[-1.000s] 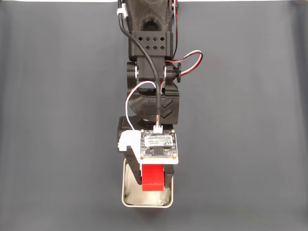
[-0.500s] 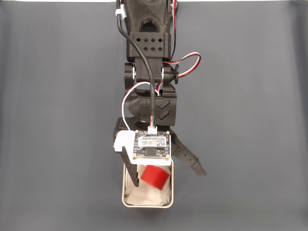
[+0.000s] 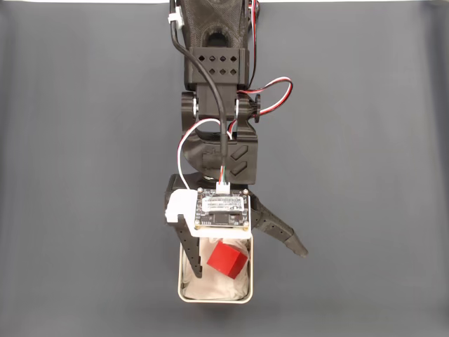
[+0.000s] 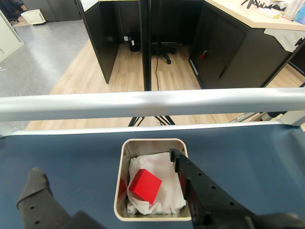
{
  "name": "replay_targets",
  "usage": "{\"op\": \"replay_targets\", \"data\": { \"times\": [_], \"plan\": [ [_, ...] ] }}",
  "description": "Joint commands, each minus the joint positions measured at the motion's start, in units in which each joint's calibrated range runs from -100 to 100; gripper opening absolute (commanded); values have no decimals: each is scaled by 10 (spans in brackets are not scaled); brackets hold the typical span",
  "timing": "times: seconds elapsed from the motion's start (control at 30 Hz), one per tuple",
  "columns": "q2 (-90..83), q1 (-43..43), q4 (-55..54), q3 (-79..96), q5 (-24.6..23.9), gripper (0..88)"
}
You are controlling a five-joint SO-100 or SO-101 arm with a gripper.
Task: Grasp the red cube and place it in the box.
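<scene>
Spread wide, the jaws of the gripper [image 3: 249,261] grip nothing: in the fixed view one finger [image 3: 191,251] dips into the box [image 3: 184,295] at lower centre, the other splays out to the right over the dark table [image 3: 84,175]. Down in the box, the red cube [image 3: 226,259] rests tilted on the white lining [image 4: 157,202], apart from both fingers; the wrist view shows it [image 4: 145,186] left of the near finger.
</scene>
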Motion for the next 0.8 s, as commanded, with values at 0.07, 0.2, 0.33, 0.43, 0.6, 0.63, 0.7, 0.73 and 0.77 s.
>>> {"op": "replay_targets", "data": {
  "times": [0.07, 0.2, 0.33, 0.43, 0.6, 0.63, 0.7, 0.73, 0.77],
  "plan": [
    [-8, 8, -13, -21, 6, 546],
    [-8, 8, -14, -20, 6, 545],
    [-8, 9, -17, -20, 6, 545],
    [-8, 10, -18, -20, 4, 545],
    [-12, 10, -13, -20, 6, 482],
    [-15, 9, -7, -20, 14, 386],
    [-30, 6, -5, -12, 21, 126],
    [-40, 5, -5, -12, 17, 17],
    [-56, 2, -4, -8, 13, 0]
  ]
}}
